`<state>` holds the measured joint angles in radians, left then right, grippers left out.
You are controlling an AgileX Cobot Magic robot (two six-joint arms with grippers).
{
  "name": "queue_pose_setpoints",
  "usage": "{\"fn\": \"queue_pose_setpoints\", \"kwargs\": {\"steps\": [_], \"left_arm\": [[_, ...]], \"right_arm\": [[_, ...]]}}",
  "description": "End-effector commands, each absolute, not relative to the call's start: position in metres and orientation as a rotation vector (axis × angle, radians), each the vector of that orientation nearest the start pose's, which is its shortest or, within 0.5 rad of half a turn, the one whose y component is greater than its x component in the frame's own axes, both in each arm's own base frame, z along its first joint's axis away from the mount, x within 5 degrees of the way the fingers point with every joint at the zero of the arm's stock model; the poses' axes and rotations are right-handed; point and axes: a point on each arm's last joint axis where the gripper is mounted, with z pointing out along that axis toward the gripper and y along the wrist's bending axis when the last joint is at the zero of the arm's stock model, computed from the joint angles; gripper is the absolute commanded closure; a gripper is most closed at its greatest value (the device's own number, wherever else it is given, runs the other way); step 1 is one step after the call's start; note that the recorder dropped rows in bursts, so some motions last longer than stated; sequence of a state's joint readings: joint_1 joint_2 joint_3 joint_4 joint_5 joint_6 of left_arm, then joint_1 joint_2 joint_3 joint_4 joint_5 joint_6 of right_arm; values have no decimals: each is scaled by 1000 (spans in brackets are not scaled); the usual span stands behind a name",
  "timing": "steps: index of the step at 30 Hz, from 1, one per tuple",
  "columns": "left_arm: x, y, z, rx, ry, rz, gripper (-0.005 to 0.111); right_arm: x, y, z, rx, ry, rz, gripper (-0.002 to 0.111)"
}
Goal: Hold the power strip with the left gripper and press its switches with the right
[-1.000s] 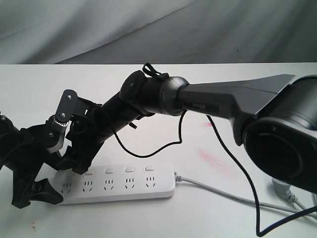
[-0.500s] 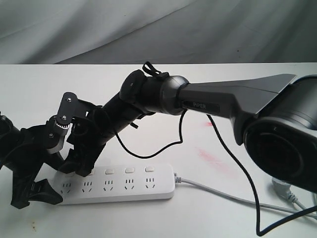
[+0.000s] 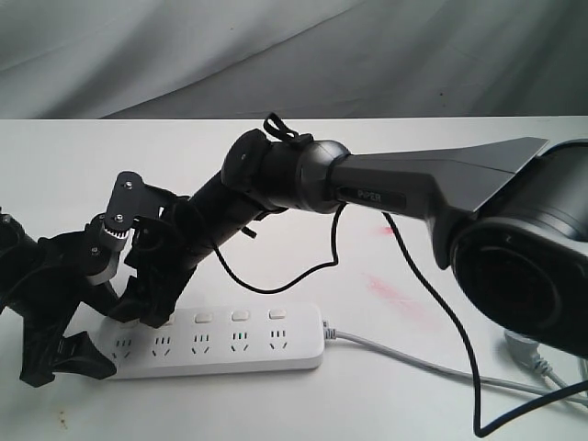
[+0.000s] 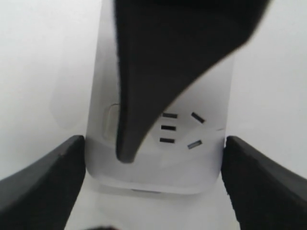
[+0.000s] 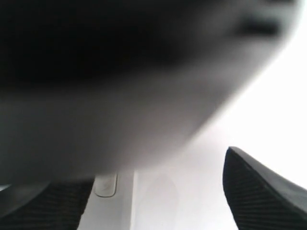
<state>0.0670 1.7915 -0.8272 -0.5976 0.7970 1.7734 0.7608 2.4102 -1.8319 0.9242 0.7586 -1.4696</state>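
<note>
The white power strip (image 3: 276, 354) lies along the table's front. Its left end (image 4: 153, 167) sits between the jaws of my left gripper (image 3: 103, 335), which press both sides. My right gripper (image 3: 142, 310), on the dark arm (image 3: 413, 184), leans down over the strip's left end with its fingers wide apart. One dark finger (image 4: 129, 139) rests on the endmost switch area, beside the socket slots. Three switches (image 3: 240, 315) show to the right. In the right wrist view one switch (image 5: 105, 184) lies beside a finger (image 5: 48, 206); the other finger (image 5: 264, 191) hangs over bare table.
The strip's grey cord (image 3: 413, 360) runs right to a plug (image 3: 528, 354) at the table's edge. A black cable (image 3: 459, 349) loops from the right arm down across the table. Pink smears (image 3: 395, 294) mark the white tabletop (image 3: 367, 404).
The right gripper has shifted slightly right and down over the strip's left end, now covering the second switch from the left. The left gripper and strip have not moved.
</note>
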Motion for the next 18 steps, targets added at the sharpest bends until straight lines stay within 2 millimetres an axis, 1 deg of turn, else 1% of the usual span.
{"fn": "queue_pose_setpoints", "kwargs": {"steps": [1,4,6,9,11,15,18], "left_arm": [[278,-20,129,1653,2306,-489,67],[278,-20,129,1653,2306,-489,67],[278,-20,129,1653,2306,-489,67],[278,-20,129,1653,2306,-489,67],[278,-20,129,1653,2306,-489,67],[278,-20,129,1653,2306,-489,67],[278,-20,129,1653,2306,-489,67]], "right_arm": [[333,385,102,-1875,1700,739,40],[340,381,108,-1796,1677,841,40],[347,374,113,-1756,1651,924,40],[353,362,115,-1767,1637,986,40],[355,357,115,-1788,1621,1002,40],[356,358,117,-1762,1595,1012,40],[350,367,117,-1769,1568,988,40]]}}
